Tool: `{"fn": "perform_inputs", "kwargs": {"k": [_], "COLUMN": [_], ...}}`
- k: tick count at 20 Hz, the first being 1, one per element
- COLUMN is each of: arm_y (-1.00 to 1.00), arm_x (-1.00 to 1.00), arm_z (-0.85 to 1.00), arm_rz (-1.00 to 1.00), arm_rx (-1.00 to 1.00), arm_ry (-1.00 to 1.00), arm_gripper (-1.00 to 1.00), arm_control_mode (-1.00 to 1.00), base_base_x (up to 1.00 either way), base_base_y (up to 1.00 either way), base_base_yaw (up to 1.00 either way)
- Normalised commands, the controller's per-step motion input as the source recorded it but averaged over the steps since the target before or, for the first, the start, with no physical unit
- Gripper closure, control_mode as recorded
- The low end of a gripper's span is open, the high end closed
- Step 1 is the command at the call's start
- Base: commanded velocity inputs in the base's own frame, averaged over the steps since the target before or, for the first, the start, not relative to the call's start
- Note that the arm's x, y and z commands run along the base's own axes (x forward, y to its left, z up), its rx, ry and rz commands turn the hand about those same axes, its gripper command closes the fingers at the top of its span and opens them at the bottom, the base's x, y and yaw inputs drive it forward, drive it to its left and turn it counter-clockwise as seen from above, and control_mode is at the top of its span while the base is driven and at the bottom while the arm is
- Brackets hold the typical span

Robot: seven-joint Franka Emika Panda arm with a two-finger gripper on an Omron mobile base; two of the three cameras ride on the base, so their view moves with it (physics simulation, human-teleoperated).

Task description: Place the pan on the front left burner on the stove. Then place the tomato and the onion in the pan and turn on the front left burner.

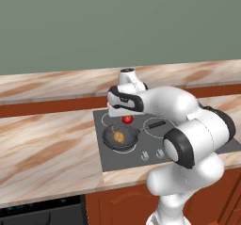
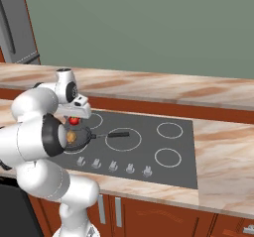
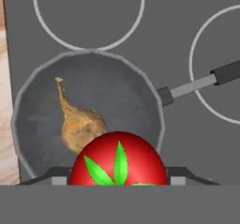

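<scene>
One tomato (image 3: 118,158) clamped in claw (image 1: 126,117), red with green leaves, filling the space between the two fingertips (image 3: 58,180) in the hand view. Held above the pan (image 3: 89,115), clear of its floor, near the rim edge. Directly below claw: pan on stove (image 2: 149,147), sitting at the front left corner beside the marble table (image 1: 47,148). Inside pan, just beyond the tomato: onion (image 3: 82,129), golden-brown, stalk pointing away from claw. Straight black handle (image 3: 225,73) extending away to one side of claw, crossing a neighbouring white ring (image 3: 206,68). Row of silver knobs (image 2: 113,165) along stove's front edge, nearer the base than claw.
</scene>
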Motion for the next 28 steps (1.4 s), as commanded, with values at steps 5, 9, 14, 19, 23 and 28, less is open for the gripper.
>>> {"fn": "perform_inputs", "kwargs": {"k": [5, 9, 14, 19, 23, 28], "arm_y": [0.12, 0.0, 0.0, 0.0, 0.0, 0.0], "arm_x": [0.04, 0.09, 0.11, 0.12, 0.13, 0.03], "arm_z": [-0.03, -0.07, -0.23, -0.29, -0.28, -0.24], "arm_rz": [-0.22, -0.32, -0.32, -0.28, -0.26, -0.22], "arm_rx": [0.0, 0.0, 0.0, 0.0, 0.0, 0.0], "arm_ry": [0.0, 0.0, 0.0, 0.0, 0.0, 0.03], "arm_gripper": [1.0, 1.0, 1.0, 1.0, 1.0, 1.0], "arm_control_mode": [-1.0, -1.0, -1.0, -1.0, -1.0, -1.0], "base_base_x": [0.0, 0.0, 0.0, 0.0, 0.0, 0.0], "base_base_y": [0.0, 0.0, 0.0, 0.0, 0.0, 0.0], "base_base_yaw": [0.0, 0.0, 0.0, 0.0, 0.0, 0.0]}}
